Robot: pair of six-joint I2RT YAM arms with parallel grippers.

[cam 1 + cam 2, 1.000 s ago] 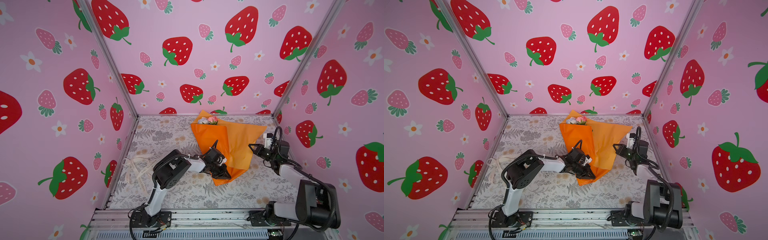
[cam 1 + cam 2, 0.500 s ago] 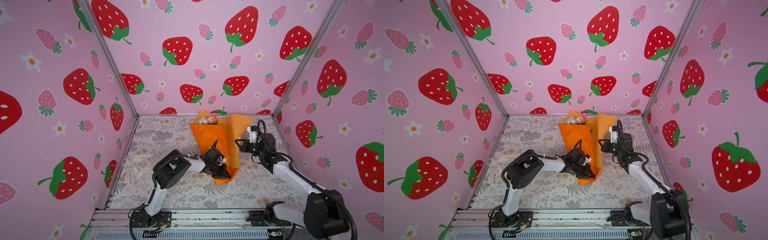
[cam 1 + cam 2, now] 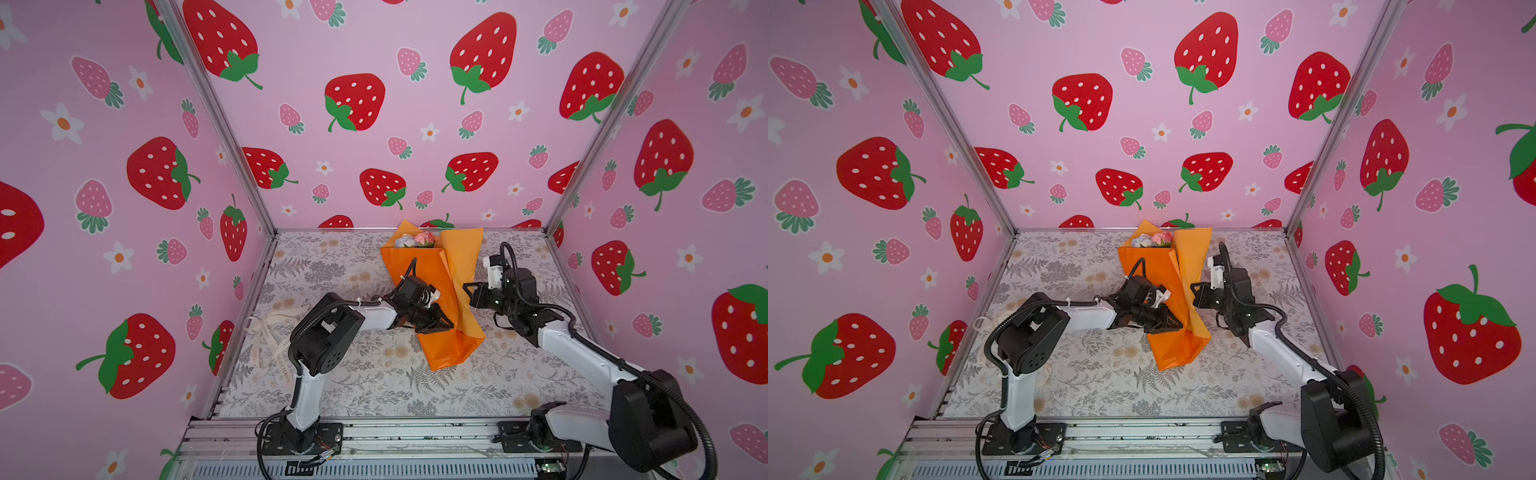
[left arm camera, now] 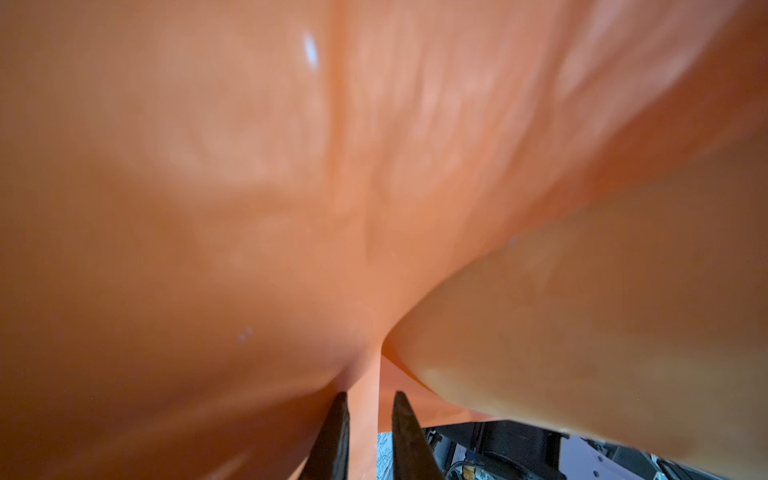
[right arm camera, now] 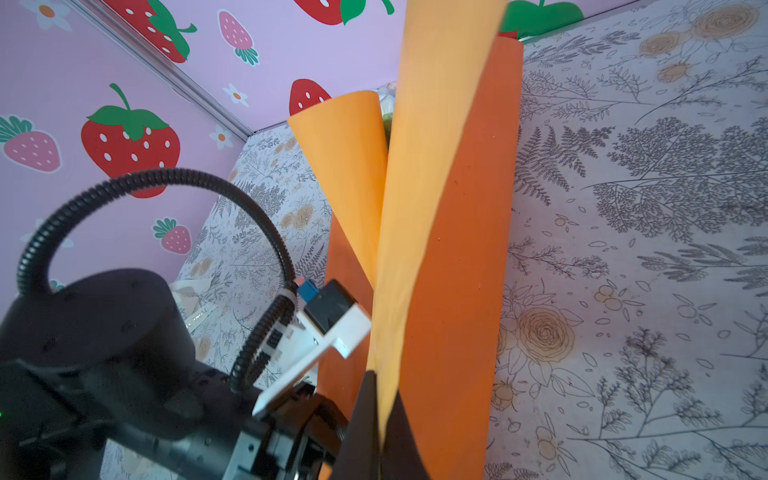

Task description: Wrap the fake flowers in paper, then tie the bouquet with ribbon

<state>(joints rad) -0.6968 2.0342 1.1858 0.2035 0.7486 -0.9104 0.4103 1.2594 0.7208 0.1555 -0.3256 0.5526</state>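
The bouquet of fake flowers lies at the back middle of the floor in both top views. White and pink roses (image 3: 417, 240) (image 3: 1156, 240) peek from the top of its orange wrapping paper (image 3: 453, 345) (image 3: 1177, 349). My left gripper (image 3: 446, 324) (image 3: 1177, 324) is at the wrap's narrow lower part. In the left wrist view its jaws (image 4: 370, 401) stand slightly apart around a fold of paper (image 4: 249, 166). My right gripper (image 3: 467, 291) (image 3: 1196, 291) (image 5: 380, 411) is shut on the edge of the paper's right flap (image 5: 432, 187), which stands upright against the bundle.
A cream ribbon (image 3: 270, 332) (image 3: 978, 322) (image 5: 195, 299) lies loose on the floral-patterned floor (image 3: 519, 374) by the left wall, behind my left arm. Pink strawberry walls close in the back and both sides. A metal rail (image 3: 415, 432) runs along the front.
My right gripper has moved left with the paper's right flap, swinging it from spread out to the right to upright against the bouquet. My left gripper's jaws have parted a little.
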